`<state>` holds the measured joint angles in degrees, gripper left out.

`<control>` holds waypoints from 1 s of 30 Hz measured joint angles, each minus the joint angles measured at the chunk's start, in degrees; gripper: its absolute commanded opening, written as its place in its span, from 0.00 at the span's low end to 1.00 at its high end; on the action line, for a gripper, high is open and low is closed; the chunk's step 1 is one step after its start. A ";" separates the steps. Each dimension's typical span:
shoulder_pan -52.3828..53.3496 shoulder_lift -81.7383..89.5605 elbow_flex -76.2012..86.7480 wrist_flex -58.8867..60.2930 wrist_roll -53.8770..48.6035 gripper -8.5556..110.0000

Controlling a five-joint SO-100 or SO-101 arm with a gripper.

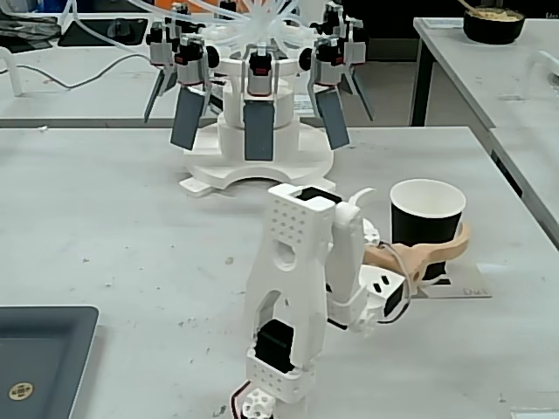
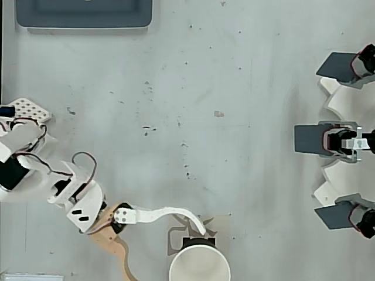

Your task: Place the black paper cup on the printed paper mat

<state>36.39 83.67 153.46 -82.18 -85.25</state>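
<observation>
The black paper cup (image 1: 427, 229) stands upright on the printed paper mat (image 1: 467, 290) at the right of the table. Seen from overhead, the cup's white inside (image 2: 199, 268) sits at the bottom edge, with the mat (image 2: 218, 225) showing past it. My gripper (image 1: 420, 212) is open around the cup. The tan finger (image 1: 437, 253) curves across its near side. The white finger (image 2: 170, 213) reaches to its other side, and a small gap shows between its tip and the rim. The tan finger's tip runs out of the overhead view.
A dark grey tray (image 1: 39, 358) (image 2: 85, 13) lies at the table's near left corner in the fixed view. A white fixture with grey paddles (image 1: 253, 122) (image 2: 343, 140) stands at the back. A dark bowl (image 1: 493, 24) sits on a neighbouring table. The table's edge is right of the cup.
</observation>
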 measured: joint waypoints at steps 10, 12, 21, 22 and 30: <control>-4.31 16.17 14.59 -0.09 0.00 0.32; -5.98 18.81 16.08 -0.09 0.00 0.30; -16.61 30.32 21.71 -0.09 0.00 0.23; -17.93 31.46 21.88 -0.09 0.00 0.22; -28.21 37.71 22.06 3.34 0.00 0.20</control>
<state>8.17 121.38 175.52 -78.84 -85.25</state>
